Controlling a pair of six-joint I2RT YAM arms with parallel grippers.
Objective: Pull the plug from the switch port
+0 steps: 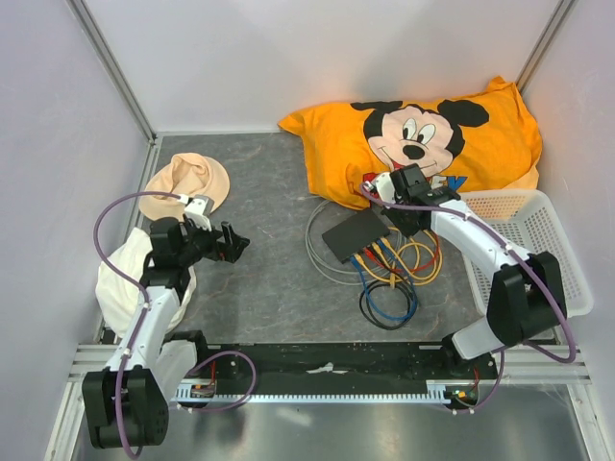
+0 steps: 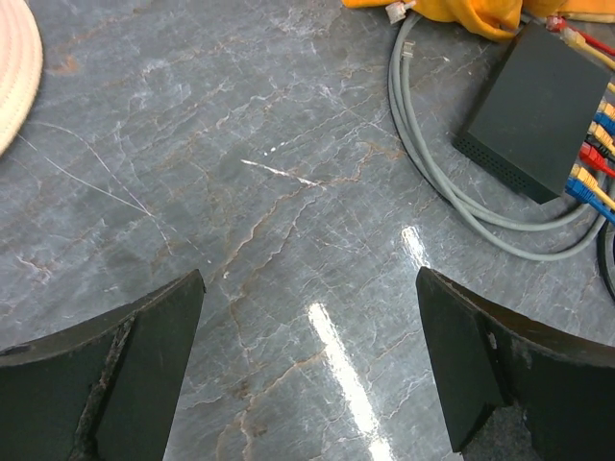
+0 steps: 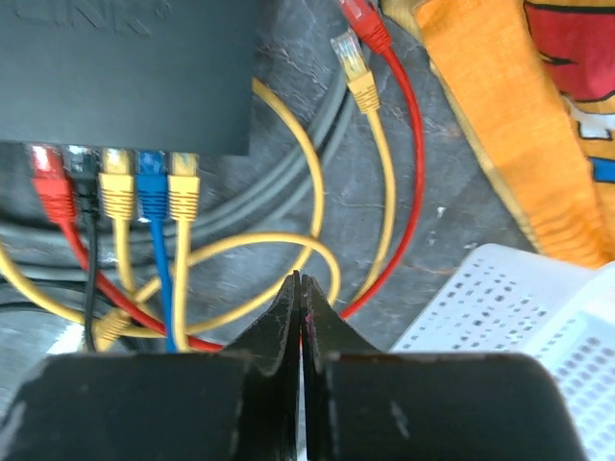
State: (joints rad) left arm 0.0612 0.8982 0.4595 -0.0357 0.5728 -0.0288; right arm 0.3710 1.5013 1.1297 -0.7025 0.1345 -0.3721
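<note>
The switch (image 1: pixel 354 233) lies around three o'clock from the table's (image 1: pixel 259 279) middle, sockets facing five o'clock, with seven plugs (image 3: pixel 117 182) seated in a row. It looks light and apt to slide on that smooth top, so a pull may drag it unless pinned. The plug boots seem stiff and the cords limp, so the boot at the port is the place to grip. The right claw (image 3: pixel 300 288), seen from its own wrist, hovers at four o'clock of the plugs, pinched closed on nothing. The left claw (image 2: pixel 309 355) gapes wide, well off toward nine o'clock. Latch tabs are hidden, the box's far edge is cropped, and which plug is meant I cannot tell.
</note>
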